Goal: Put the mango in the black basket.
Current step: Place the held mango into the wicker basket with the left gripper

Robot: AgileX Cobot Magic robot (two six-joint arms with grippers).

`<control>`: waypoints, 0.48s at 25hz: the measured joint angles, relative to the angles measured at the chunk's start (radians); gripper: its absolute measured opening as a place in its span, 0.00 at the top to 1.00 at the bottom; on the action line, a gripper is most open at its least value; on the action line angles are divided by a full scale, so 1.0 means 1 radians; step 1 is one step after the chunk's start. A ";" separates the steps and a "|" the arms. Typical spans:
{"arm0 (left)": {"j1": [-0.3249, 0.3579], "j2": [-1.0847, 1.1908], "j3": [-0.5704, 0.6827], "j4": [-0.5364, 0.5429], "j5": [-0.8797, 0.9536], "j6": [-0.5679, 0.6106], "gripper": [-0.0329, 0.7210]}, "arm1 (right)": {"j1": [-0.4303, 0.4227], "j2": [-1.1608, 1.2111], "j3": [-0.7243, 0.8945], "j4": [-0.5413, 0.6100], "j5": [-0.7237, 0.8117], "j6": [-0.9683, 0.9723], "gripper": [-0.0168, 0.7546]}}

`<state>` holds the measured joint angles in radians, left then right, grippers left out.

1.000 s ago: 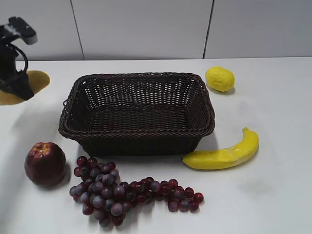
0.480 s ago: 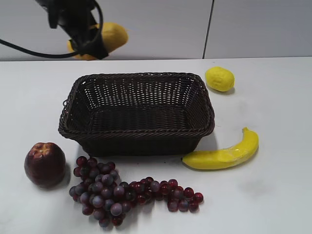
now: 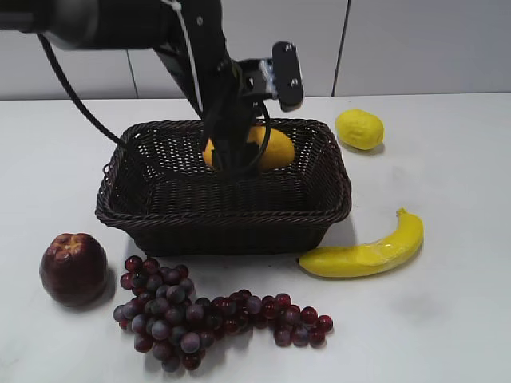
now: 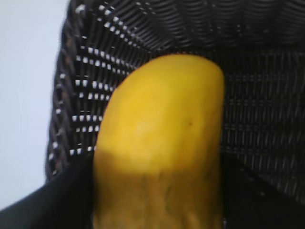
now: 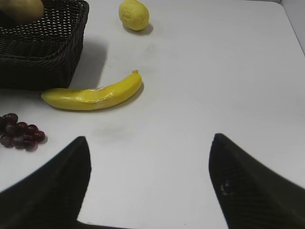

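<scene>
The yellow-orange mango [image 3: 271, 149] is held in my left gripper [image 3: 231, 155], down inside the black basket [image 3: 319, 209] near its back wall. In the left wrist view the mango [image 4: 162, 138] fills the middle, with dark jaws on both sides and the basket's woven wall [image 4: 86, 81] behind it. I cannot tell whether the mango touches the basket floor. My right gripper [image 5: 150, 157] is open and empty above bare table; it does not show in the exterior view. The basket's corner [image 5: 52, 52] and a bit of mango [image 5: 21, 7] show at the top left of the right wrist view.
A lemon [image 3: 359, 128] lies behind the basket's right corner. A banana [image 3: 367, 252] lies to the right of the basket's front. Dark grapes [image 3: 192, 315] and a red apple [image 3: 73, 268] lie in front. The right wrist view also shows the banana [image 5: 93, 95] and the lemon [image 5: 134, 14].
My left arm lifted the mango from the table's far left, carried it rightward over the back, and lowered it into the basket.
</scene>
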<state>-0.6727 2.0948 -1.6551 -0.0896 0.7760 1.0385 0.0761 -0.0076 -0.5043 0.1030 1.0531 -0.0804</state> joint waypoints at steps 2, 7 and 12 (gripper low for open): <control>0.000 0.040 0.000 0.023 -0.001 0.000 0.20 | 0.000 0.000 0.000 0.000 0.000 0.000 0.21; 0.002 0.098 0.000 0.034 -0.004 0.000 0.20 | 0.000 0.000 0.000 0.000 0.000 0.000 0.21; 0.002 0.110 0.000 0.011 -0.005 0.000 0.20 | 0.000 0.000 0.000 0.000 0.000 0.000 0.21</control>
<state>-0.6703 2.2052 -1.6551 -0.0791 0.7710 1.0385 0.0761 -0.0076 -0.5043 0.1030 1.0531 -0.0804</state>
